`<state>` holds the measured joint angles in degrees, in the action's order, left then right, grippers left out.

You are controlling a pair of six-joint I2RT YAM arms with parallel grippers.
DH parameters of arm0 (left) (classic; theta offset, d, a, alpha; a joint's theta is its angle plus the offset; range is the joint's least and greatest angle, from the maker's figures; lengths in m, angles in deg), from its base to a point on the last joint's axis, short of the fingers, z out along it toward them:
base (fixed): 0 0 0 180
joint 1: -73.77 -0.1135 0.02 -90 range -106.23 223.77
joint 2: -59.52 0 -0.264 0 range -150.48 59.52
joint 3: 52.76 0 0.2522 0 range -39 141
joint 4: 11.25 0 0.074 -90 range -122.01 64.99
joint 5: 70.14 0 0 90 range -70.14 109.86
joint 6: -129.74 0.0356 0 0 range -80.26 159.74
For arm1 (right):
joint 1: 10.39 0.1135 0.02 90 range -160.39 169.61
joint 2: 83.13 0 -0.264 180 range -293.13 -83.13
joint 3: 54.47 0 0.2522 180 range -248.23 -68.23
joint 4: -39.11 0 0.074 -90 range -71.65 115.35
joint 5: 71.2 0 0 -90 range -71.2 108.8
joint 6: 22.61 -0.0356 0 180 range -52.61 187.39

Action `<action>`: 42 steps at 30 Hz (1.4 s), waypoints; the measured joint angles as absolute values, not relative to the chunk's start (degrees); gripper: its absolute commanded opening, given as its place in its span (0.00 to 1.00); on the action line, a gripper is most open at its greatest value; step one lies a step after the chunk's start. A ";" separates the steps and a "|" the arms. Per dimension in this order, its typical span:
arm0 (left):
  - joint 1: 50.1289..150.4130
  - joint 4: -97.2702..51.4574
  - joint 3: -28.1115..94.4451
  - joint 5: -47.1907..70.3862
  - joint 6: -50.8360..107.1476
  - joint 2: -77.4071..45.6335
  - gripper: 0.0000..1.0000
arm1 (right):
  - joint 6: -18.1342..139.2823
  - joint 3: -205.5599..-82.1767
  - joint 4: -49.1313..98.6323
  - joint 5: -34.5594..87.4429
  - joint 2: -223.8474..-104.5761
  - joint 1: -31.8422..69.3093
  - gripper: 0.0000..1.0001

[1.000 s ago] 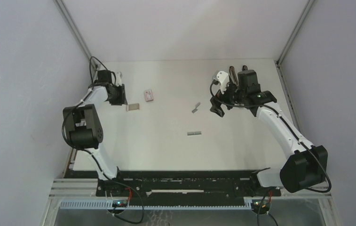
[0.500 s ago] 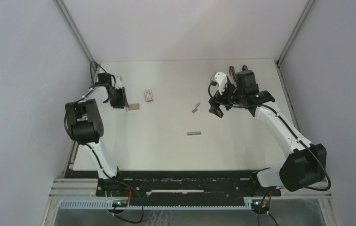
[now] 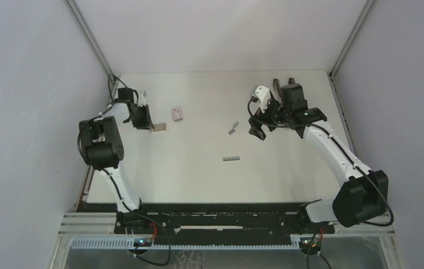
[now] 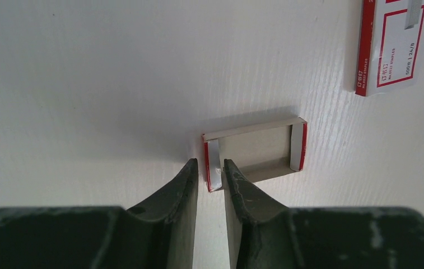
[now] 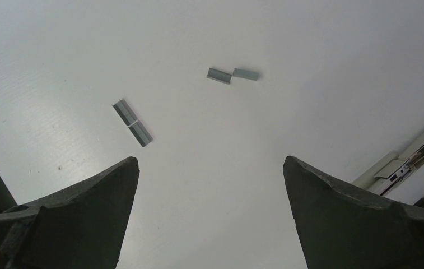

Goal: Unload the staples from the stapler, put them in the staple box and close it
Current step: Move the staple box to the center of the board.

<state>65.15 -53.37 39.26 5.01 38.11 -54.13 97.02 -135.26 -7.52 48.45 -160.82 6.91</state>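
From above, the left gripper (image 3: 148, 123) reaches down at the far left of the table (image 3: 198, 185), at the left end of a small open tray (image 3: 158, 128). Its jaws are too small here to read. A pink-and-white box (image 3: 177, 114) lies just right of and beyond the tray. The staples (image 3: 231, 159) lie bare mid-table as a grey strip, and a second strip (image 3: 232, 128) lies tilted farther back. The right gripper (image 3: 258, 130) hangs just right of that second strip, apart from it. Dark parts behind the right wrist are mostly covered by the arm and hard to make out.

In the left wrist view, the two fingers (image 4: 237, 196) are drawn close, leaving a narrow gap. The tray's left end wall stands in that gap. Whether the pads press on it cannot be told. The tray looks bare inside. The box is cut off by the top right corner.

In the right wrist view, the jaws are spread wide with only table between them. Both strips lie beyond the fingertips, each looking broken in two. A pale, metal-edged object (image 5: 405, 159) is cut off by the right edge, and what it is cannot be told.
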 measured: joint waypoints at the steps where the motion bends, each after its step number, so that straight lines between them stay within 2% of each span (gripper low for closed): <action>1: 65.13 -53.30 39.26 4.81 37.93 -54.19 0.25 | 97.02 -135.26 -7.52 48.45 -160.82 6.91 1.00; 12: 64.69 -52.47 39.26 2.97 37.12 -54.87 0.17 | 97.06 -135.26 -7.52 48.45 -161.17 6.91 1.00; 27: 64.58 -50.68 38.21 0.70 35.42 -54.43 0.18 | 97.08 -135.26 -7.54 48.45 -161.46 6.91 1.00; 35: 65.50 -48.23 27.80 0.20 33.28 -47.66 0.19 | 97.23 -135.26 -7.52 48.06 -163.99 7.32 1.00; 42: 70.72 -45.98 17.55 0.24 31.03 -38.17 0.20 | 97.50 -135.26 -7.52 47.40 -165.80 8.11 1.00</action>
<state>70.72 -45.98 17.55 0.24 31.03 -38.17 97.50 -135.26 -7.52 47.40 -165.80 8.11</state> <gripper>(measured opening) 0.197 0.997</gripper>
